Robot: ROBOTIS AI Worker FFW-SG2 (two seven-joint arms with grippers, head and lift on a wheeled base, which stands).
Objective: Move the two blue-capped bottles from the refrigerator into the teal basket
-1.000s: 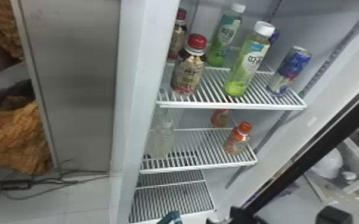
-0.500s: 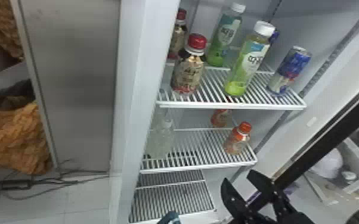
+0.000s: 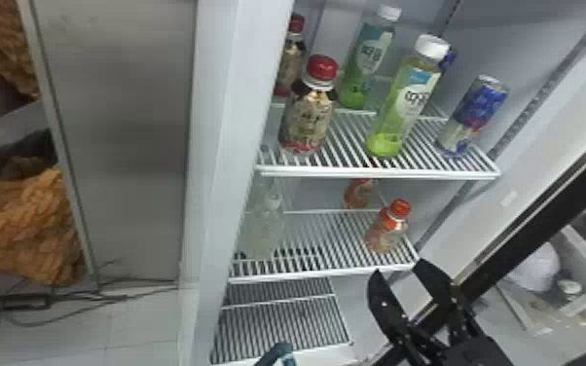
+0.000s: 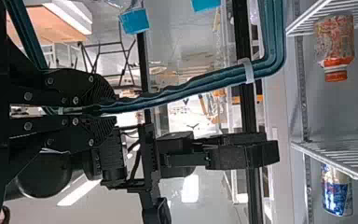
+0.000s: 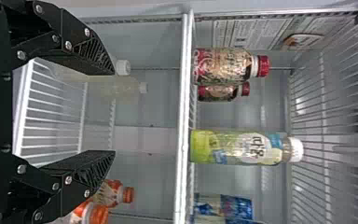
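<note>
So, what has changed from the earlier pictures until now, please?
In the head view, the right gripper has moved up from the bottom edge, towards the shelf with the orange-capped bottles. It is open and has grasped nothing. These bottles, the red-capped bottles and the white-capped bottles above stayed in place.

Teal basket [image 4: 272, 39]: handle up | two blue-capped bottles [image 4: 134, 21]: caps up, between handle's sides
</note>
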